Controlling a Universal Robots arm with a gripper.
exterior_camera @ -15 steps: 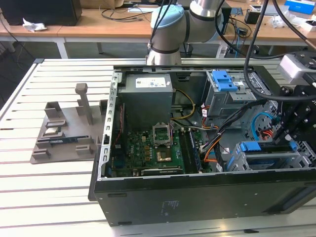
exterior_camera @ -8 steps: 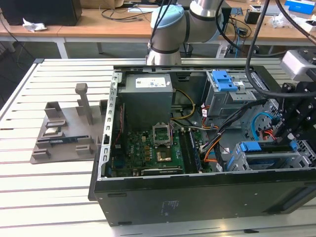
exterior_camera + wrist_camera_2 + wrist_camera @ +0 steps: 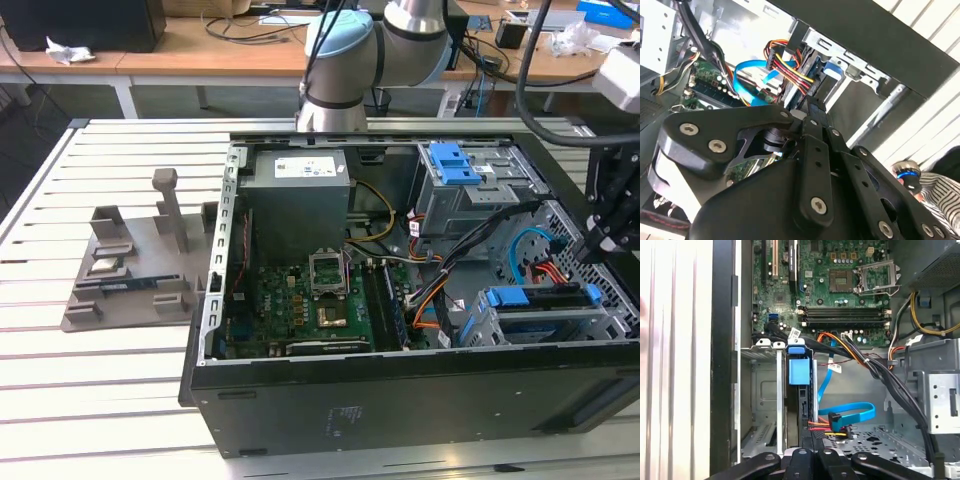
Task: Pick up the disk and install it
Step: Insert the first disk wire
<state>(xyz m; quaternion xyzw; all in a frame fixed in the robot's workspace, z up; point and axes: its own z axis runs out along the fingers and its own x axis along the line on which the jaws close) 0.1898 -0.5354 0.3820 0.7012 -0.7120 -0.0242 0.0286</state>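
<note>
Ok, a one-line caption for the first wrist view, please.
Claw over the open computer case, at the blue-framed disk standing on edge in its metal drive bay beside the motherboard.

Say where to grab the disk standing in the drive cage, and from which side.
Best to pinch the disk across its two flat faces at the exposed blue-framed edge, coming from the case's open side. It stands on edge in the metal drive cage, whose walls flank its faces, so probably only that edge is free.
</note>
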